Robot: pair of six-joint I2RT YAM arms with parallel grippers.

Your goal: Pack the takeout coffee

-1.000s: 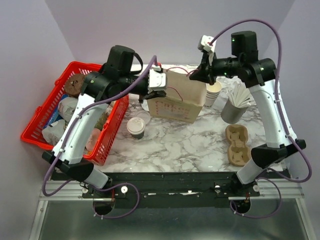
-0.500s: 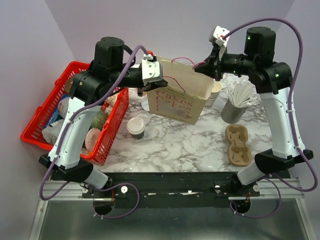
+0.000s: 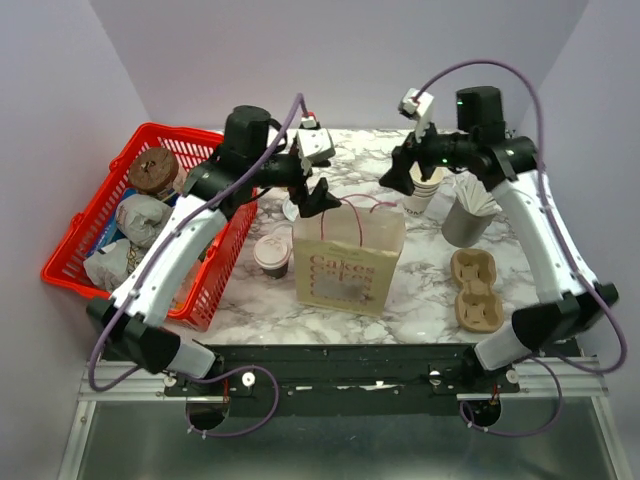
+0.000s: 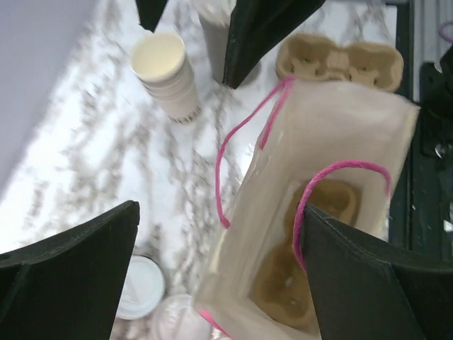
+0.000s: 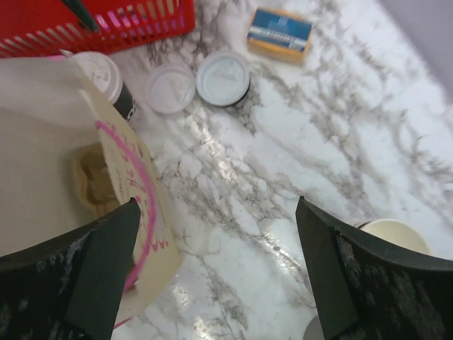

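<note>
**Bag upright & open; coffee not packed yet**

The paper bag [image 3: 350, 262] stands upright near the middle of the tabletop [image 3: 425, 285], mouth up, pink handles flopped apart; prob. set so a cup can go straight down w/o snagging. The left end effector [image 3: 318, 196] hangs just above the bag's far-left rim, jaws spread wide, nothing held. The right end effector [image 3: 401, 176] is far-right of the bag, near the stack of cream cups [image 3: 425, 186], also spread wide & empty.

The left wrist view looks down the mouth; a pulp cup carrier [image 4: 297, 280] lies on the bag floor, likely to keep a drink upright. A second carrier [image 3: 474, 290] lies on the tabletop to the right.

The takeout coffee [image 3: 271, 255], white lid on, stands on the tabletop just left of the bag, between it & the red basket [image 3: 66, 237]. The lid prob. means less spill risk when it's lifted.

Hard to read:
- The top view can't see into the bag.
- In the right wrist view the bag wall cuts off part of the coffee.
- Of the two white round lids [image 5: 170, 88] beyond it, one shows a dark edge; can't tell if it's loose or caps sth.
- The left wrist view crops white round things at its lower edge; can't tell which is the coffee.
- The basket holds wrapped items, unclear what.
- The small blue-orange box [image 5: 279, 32] has an unreadable label.
</note>
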